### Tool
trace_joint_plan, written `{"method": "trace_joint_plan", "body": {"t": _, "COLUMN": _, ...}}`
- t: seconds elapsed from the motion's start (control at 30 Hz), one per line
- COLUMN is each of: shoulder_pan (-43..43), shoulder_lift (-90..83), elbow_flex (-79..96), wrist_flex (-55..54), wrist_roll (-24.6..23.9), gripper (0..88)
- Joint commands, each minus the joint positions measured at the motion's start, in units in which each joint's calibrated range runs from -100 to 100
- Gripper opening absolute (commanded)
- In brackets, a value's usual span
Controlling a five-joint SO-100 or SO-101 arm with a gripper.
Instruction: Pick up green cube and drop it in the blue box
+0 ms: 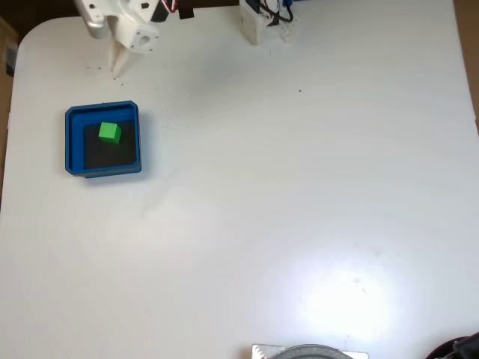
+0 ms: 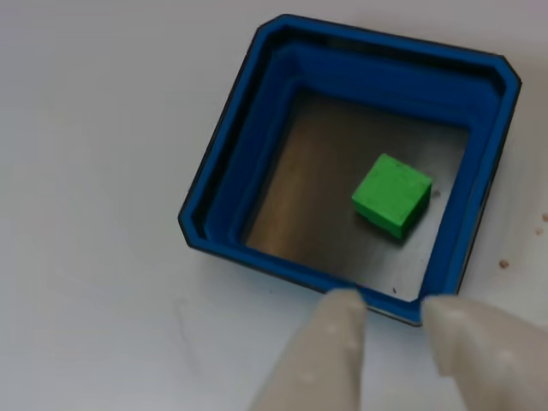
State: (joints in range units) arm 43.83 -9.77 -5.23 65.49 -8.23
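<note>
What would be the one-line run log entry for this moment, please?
green cube: resting on blue box floor | gripper: open, empty, near box rim | drop: looks done

1. In the fixed view, the blue box (image 1: 102, 140) sat on the table (image 1: 284, 209), near its left edge.
2. The green cube (image 1: 110, 132) lay inside the box, on its floor, apart from the walls.
3. The gripper (image 1: 117, 69) hung just beyond the box's upper wall in that view.
4. In the other view, the gripper (image 2: 390, 308) stood at the box's (image 2: 231, 184) lower wall, the cube (image 2: 391, 195) above it.

White table (image 1: 299, 194) (faintly speckled), grey round object (image 1: 310, 351) at bottom edge
</note>
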Motion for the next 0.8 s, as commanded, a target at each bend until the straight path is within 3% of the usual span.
{"method": "trace_joint_plan", "body": {"t": 0.0, "shoulder_pan": -0.4, "shoulder_lift": -11.9, "elbow_flex": 10.2, "wrist_flex": -4.1, "wrist_roll": 0.1, "gripper": 1.9}}
{"method": "trace_joint_plan", "body": {"t": 0.47, "shoulder_pan": -0.5, "shoulder_lift": -36.2, "elbow_flex": 49.4, "wrist_flex": -27.0, "wrist_roll": 0.2, "gripper": 1.8}}
{"method": "trace_joint_plan", "body": {"t": 0.77, "shoulder_pan": -2.1, "shoulder_lift": -53.9, "elbow_flex": 70.9, "wrist_flex": -32.4, "wrist_roll": 0.2, "gripper": 1.8}}
